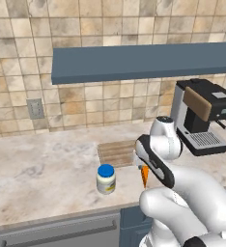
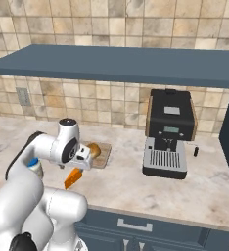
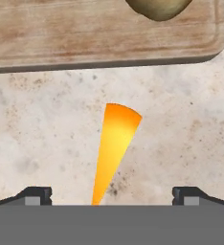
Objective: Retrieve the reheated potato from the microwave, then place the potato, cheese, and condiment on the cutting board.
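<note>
A beige tiled wall (image 1: 86, 29) backs the room, with a blue-grey shelf (image 2: 116, 63) mounted across it. Below runs the marbled stone table (image 1: 37, 169). A black coffee machine (image 2: 169, 132) stands at its right end. The cutting board (image 3: 85, 33) lies flat on the table and carries the potato (image 2: 94, 150) near one edge. The condiment (image 1: 105, 179) stands upright on the table, apart from the board. The cheese (image 3: 114, 148) lies on the bare table just beside the board. The pincer (image 3: 111, 196) hangs above the cheese, fingers spread wide, pinching nothing.
</note>
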You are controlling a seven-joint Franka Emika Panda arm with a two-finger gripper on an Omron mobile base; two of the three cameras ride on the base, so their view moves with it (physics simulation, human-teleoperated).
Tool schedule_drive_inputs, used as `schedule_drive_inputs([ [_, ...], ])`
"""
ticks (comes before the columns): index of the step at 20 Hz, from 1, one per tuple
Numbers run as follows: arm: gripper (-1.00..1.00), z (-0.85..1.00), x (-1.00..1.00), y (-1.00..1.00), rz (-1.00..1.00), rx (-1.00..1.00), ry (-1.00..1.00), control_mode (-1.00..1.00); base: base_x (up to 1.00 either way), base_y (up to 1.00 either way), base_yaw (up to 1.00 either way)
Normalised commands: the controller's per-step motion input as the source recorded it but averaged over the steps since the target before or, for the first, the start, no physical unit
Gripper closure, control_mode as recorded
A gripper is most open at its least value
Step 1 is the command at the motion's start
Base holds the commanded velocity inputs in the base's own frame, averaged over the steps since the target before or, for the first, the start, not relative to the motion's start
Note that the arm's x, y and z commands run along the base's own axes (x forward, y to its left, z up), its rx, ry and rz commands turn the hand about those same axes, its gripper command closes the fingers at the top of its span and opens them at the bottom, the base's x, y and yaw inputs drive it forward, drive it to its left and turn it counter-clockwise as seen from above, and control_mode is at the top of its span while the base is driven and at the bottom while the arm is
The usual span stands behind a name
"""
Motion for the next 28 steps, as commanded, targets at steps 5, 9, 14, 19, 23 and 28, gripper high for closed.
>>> schedule_drive_inputs([
  [5,-1.0,-0.32,0.16,0.02,-0.17,-0.08,0.0,-1.0,0.0,0.0,0.0],
  [9,-1.0,-0.22,0.18,0.01,-0.1,-0.04,0.0,-1.0,0.0,0.0,0.0],
  [14,-1.0,-0.31,0.01,0.0,-0.1,-0.01,0.01,-1.0,0.0,0.0,0.0],
  [19,-1.0,-0.36,0.0,0.0,-0.11,-0.03,0.03,-1.0,0.0,0.0,0.0],
  [23,-1.0,-0.45,0.01,0.0,-0.08,-0.01,0.03,-1.0,0.0,0.0,0.0],
  [28,-1.0,-0.38,0.0,0.0,-0.08,0.0,0.05,-1.0,0.0,0.0,0.0],
])
